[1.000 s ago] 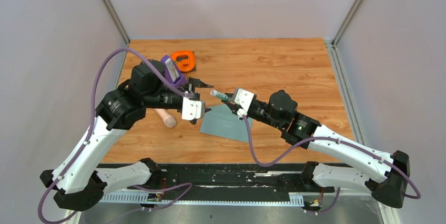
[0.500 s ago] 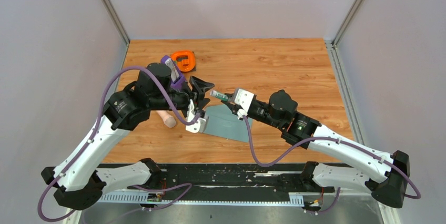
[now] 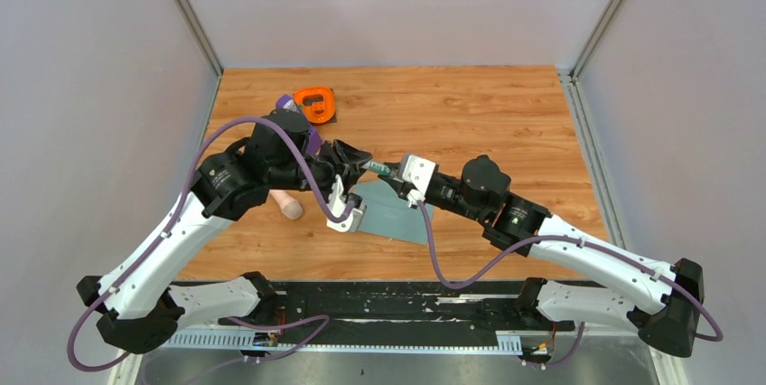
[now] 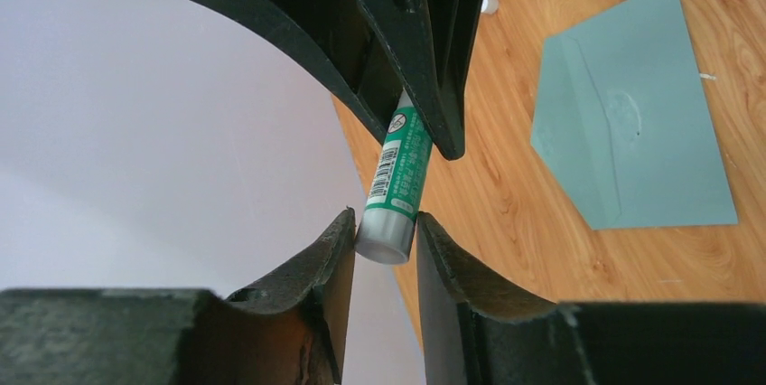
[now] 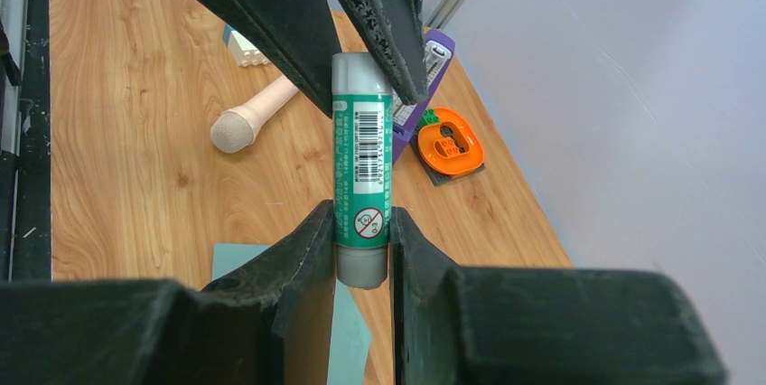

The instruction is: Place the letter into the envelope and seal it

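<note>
Two grippers we log on one green glue stick (image 5: 362,168): right gripper (image 5: 362,249) clamped on its body, left gripper (image 4: 383,242) narrowed around its grey cap end, pads touching or nearly so, envelope (image 4: 632,127) flat on the table (image 3: 506,114) below.

This is a robot test cell in a lab, not a home or shop. A wood-grain laminate desk (image 3: 470,114) sits boxed in by plain pale grey panel walls (image 3: 397,5), joined at the far corners by bare aluminium frame posts (image 3: 185,10). Along the desk's near edge runs a black mounting rail (image 3: 397,308) with a perforated metal strip, and two white-and-black robot arms (image 3: 596,254) are bolted to it, trailing loose purple cables (image 3: 456,272). The few things on the desk are odd props: a slate blue-green paper envelope (image 3: 393,213) near the middle, a pinkish cylinder-shaped object (image 3: 287,204) towards the left edge, and an orange plastic piece (image 3: 316,103) near the far left corner.
</note>
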Available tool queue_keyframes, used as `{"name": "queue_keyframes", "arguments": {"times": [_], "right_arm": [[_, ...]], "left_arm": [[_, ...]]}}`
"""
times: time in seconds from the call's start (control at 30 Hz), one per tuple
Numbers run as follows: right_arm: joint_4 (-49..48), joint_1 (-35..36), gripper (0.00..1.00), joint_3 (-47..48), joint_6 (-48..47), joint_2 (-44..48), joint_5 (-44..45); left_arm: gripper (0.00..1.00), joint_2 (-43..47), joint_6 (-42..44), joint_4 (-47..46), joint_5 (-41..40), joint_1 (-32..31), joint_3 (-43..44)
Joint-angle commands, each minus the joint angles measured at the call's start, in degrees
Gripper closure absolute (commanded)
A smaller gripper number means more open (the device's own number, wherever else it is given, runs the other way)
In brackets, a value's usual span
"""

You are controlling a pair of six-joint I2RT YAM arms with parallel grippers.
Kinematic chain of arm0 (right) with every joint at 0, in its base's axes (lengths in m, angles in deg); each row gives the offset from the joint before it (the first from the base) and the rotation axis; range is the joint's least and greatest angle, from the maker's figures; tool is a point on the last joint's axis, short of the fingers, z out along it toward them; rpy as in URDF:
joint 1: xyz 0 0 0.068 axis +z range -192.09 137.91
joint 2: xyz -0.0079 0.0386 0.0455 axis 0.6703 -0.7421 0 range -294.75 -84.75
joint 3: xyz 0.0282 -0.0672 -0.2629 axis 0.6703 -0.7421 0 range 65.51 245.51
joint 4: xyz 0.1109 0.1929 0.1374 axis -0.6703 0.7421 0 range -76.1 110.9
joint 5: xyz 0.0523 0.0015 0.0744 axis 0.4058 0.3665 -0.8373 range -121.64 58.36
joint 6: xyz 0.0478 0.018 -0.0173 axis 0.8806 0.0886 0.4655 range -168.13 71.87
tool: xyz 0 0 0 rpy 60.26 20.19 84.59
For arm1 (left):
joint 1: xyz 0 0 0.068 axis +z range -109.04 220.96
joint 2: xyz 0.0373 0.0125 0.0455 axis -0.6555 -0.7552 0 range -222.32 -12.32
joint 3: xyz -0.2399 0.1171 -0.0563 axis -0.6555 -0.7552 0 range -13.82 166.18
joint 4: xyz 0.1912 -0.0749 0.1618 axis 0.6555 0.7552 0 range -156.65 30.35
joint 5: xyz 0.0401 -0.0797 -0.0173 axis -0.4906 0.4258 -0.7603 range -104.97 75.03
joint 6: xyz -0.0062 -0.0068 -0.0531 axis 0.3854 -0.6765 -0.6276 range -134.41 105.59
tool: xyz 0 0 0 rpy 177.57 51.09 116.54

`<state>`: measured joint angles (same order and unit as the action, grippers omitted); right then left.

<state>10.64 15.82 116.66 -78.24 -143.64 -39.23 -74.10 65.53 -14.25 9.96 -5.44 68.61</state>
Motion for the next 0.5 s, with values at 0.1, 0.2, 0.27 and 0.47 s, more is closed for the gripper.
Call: {"name": "queue_keyframes", "arguments": {"times": [0.1, 0.2, 0.27, 0.47], "right_arm": [[-2.2, 0.5, 1.0, 2.2, -0.2, 0.2, -0.6], [-2.2, 0.5, 1.0, 2.0, -0.3, 0.1, 0.2], [-2.5, 0.5, 1.0, 1.8, -0.4, -0.1, 1.8], [-4.9, 1.2, 1.0, 1.9, -3.7, -0.7, 5.3]], "left_arm": [[0.82, 0.3, -0.8, 1.3, -1.4, -0.4, 0.1], [0.99, 0.4, -3.3, 1.2, -1.2, -0.4, 0.4], [1.0, 0.2, -7.4, 1.3, -0.7, -0.4, 0.9], [1.0, -2.7, -33.3, -0.8, -1.3, -0.4, 2.8]]}}
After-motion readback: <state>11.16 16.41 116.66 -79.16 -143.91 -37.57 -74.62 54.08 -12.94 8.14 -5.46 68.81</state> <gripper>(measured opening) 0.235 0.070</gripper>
